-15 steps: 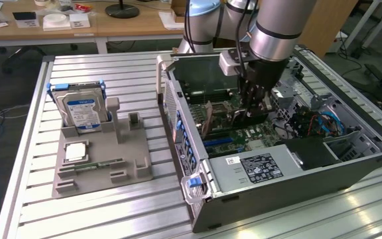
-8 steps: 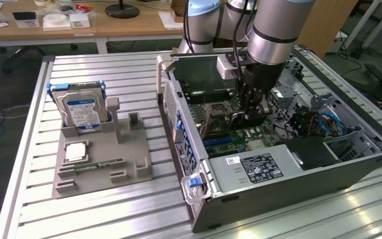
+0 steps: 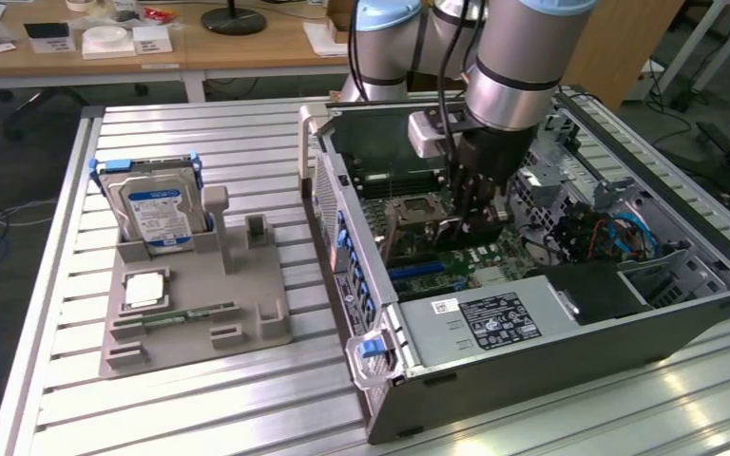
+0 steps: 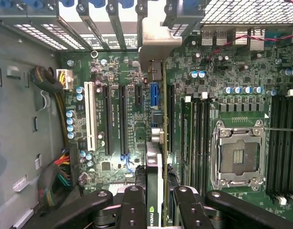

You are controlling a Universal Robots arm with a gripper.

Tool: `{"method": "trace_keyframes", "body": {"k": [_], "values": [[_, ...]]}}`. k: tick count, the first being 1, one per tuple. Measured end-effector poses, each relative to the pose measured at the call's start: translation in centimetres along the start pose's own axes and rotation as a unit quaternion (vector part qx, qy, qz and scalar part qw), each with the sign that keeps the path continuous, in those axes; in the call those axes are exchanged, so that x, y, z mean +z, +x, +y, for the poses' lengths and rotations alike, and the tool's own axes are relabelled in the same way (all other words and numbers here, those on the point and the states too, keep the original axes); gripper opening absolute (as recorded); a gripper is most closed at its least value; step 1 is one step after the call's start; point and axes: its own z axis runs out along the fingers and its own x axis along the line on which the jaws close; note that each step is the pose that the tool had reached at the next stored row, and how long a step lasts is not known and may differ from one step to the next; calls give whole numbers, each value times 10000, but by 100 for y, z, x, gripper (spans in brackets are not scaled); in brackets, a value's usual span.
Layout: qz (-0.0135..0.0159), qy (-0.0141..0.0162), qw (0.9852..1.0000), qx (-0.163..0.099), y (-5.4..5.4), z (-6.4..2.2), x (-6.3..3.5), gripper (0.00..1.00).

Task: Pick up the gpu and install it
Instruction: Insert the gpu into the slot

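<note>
The gpu (image 4: 156,157) shows edge-on in the wrist view, a thin card with a green board edge and a silver bracket (image 4: 156,43) at its far end. My gripper (image 4: 156,202) is shut on it, one black finger (image 4: 134,205) on each side. The card hangs over the motherboard (image 4: 222,71), in line with the blue slot (image 4: 153,95) and next to the black expansion slots (image 4: 123,119). Whether it touches a slot I cannot tell. In the exterior view my gripper (image 3: 479,214) reaches down into the open computer case (image 3: 467,380).
A CPU socket (image 4: 237,157) and memory slots (image 4: 284,143) lie beside the card. Cables (image 4: 60,176) run along the case wall. On the slatted table, a grey holder (image 3: 263,313) carries a silver hard drive (image 3: 156,204) and a narrow green memory stick (image 3: 187,313).
</note>
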Motion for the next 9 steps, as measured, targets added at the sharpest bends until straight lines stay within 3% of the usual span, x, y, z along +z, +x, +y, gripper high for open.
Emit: {"method": "trace_keyframes", "body": {"k": [9], "values": [[1,-1,10000,0,5,69,48,27]]}}
